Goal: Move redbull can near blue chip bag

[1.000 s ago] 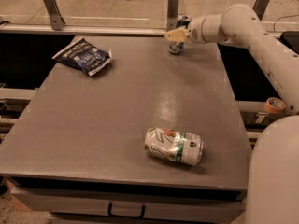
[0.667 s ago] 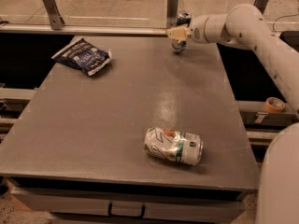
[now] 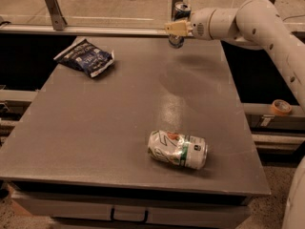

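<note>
1. Gripper at far edge, right of centre, fingers clamped on redbull can, upright; label unreadable.
2. Bag nr far-left corner; white lettering illegible.
3. White-and-green can on its side nr front edge, red marks.

The table is being looked down on from its near side, the gripper holding the redbull can at the far edge.

At the grey table's far edge, cream gripper holds silver-blue redbull can; blue chip bag white-lettered.
</note>
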Robot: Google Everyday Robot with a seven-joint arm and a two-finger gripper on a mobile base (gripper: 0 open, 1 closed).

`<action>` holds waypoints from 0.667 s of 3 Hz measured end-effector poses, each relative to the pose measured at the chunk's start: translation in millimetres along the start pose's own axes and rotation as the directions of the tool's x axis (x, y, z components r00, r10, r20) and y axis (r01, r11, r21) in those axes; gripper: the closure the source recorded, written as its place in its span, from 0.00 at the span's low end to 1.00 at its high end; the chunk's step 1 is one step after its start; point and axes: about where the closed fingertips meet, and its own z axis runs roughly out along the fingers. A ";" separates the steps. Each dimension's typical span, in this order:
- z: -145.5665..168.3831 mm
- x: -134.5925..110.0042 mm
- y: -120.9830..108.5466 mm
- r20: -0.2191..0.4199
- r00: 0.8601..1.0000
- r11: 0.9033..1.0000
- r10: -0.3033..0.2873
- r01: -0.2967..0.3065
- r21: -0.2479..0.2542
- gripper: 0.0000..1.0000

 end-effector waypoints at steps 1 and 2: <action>0.0 0.2 -0.1 0.000 1.000 1.000 0.000 0.000 0.000 1.00; 11.9 -3.4 31.2 0.013 1.000 0.996 -0.023 0.024 -0.085 1.00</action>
